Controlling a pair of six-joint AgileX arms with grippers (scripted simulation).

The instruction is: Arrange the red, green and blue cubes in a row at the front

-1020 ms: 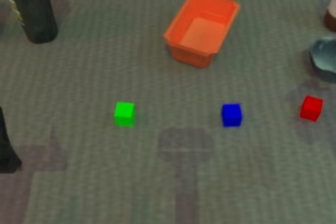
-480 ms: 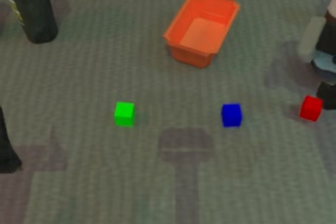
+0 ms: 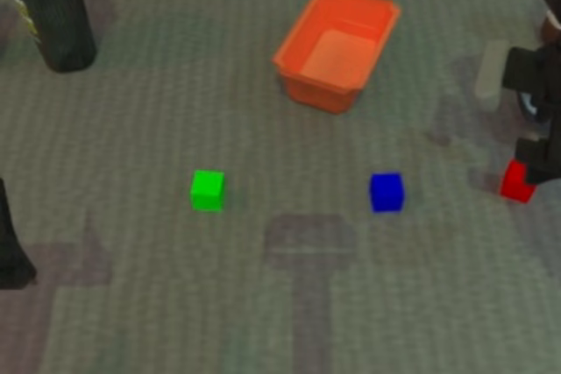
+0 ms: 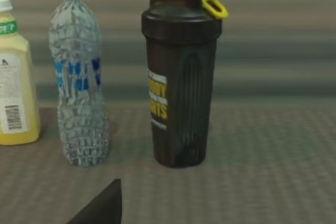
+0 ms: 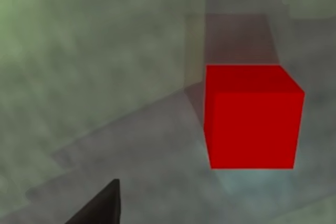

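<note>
A rendered tabletop test scene, not a lived-in room: a flat grey-green woven-patterned worktop carries a loose mix of household props, an orange tub, a black shaker bottle, a water bottle and a yellow juice bottle.

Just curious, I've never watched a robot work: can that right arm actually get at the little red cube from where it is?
Probably yes. The right gripper hangs right over the red cube at the table's right edge, with nothing between them.
</note>
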